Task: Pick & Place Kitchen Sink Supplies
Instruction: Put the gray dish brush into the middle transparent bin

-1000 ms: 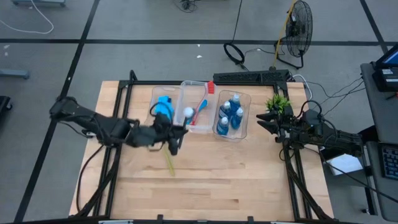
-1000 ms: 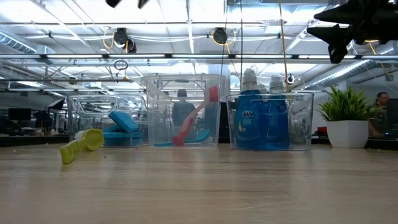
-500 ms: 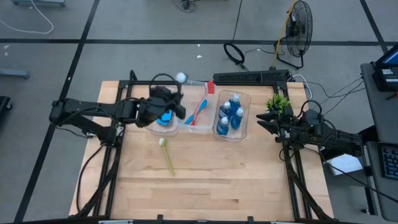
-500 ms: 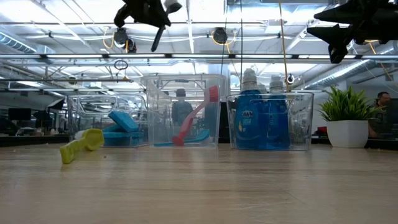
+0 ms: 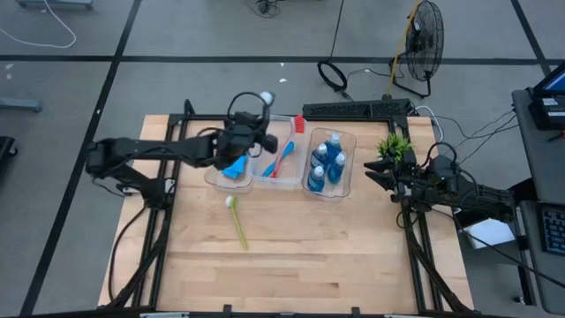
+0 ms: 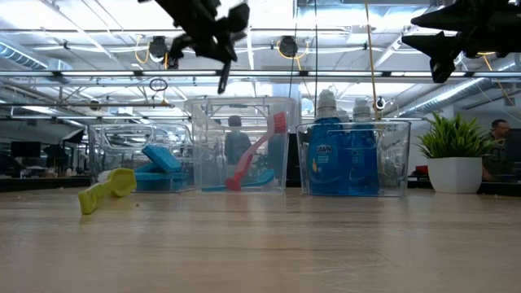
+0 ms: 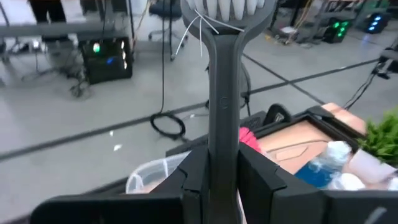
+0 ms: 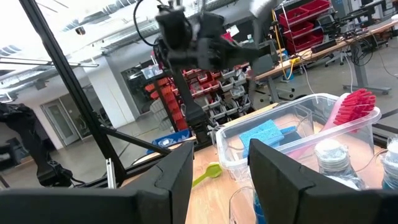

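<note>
A grey-black brush with a white bristle head (image 5: 265, 97) hangs in the air over the clear bins, with my left gripper (image 5: 253, 135) shut on it. In the low view the left gripper (image 6: 207, 28) is high above the middle bin. A yellow-green brush (image 5: 237, 221) lies flat on the table in front of the bins. The left bin holds blue sponges (image 5: 232, 168), the middle bin red and blue brushes (image 5: 282, 157), and the right bin blue bottles (image 5: 327, 163). My right gripper (image 5: 371, 173) waits open by the table's right edge, with nothing between its fingers. My left gripper pinches the brush's dark handle (image 7: 222, 134) between its two fingers, partway along its length. The fingers come almost level from the table's left and lie across the handle. The brush is lifted clear and steeply tilted, its bristle head (image 7: 227, 7) up and its free handle end (image 6: 223, 80) pointing down.
Three clear bins (image 5: 267, 119) stand in a row at the table's far middle. A small green potted plant (image 5: 395, 146) stands at the far right, close to my right gripper. Bare wooden table (image 5: 309, 256) lies in front of the bins.
My left gripper has carried the grey-black brush from above the table in front of the bins toward the far edge, and it now hangs over the bins. The gripper has turned on the way, and the bristle head now points farther away. It stays shut.
</note>
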Available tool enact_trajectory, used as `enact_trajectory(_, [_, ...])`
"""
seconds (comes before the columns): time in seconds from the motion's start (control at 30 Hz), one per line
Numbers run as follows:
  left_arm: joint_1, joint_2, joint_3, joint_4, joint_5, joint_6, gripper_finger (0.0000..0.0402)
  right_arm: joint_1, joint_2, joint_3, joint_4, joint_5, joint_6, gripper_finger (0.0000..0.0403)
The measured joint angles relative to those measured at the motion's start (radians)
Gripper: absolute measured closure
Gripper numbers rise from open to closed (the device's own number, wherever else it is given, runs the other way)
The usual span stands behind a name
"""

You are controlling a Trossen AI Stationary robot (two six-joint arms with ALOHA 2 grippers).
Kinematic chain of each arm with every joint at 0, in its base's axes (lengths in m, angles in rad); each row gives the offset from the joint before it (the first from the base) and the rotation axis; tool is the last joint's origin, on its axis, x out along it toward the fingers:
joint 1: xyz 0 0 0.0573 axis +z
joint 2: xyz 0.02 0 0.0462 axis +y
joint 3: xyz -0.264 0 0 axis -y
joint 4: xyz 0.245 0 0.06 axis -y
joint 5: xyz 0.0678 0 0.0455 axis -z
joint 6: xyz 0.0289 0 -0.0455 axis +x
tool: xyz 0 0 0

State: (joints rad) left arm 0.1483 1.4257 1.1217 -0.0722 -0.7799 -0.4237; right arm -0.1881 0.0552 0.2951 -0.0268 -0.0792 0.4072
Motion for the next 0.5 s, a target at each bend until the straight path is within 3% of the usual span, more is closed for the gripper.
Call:
enact_trajectory(0.23, [0.046,0.120,0.000,0.102,0.109,-0.057,0.0343,0.000,0.000,0.000,0.000,0.000,0.000,0.0261])
enact_trajectory(0.5, [0.046,0.250,0.000,0.112,0.110,-0.094,0.0343,0.000,0.000,0.000,0.000,0.000,0.000,0.0261])
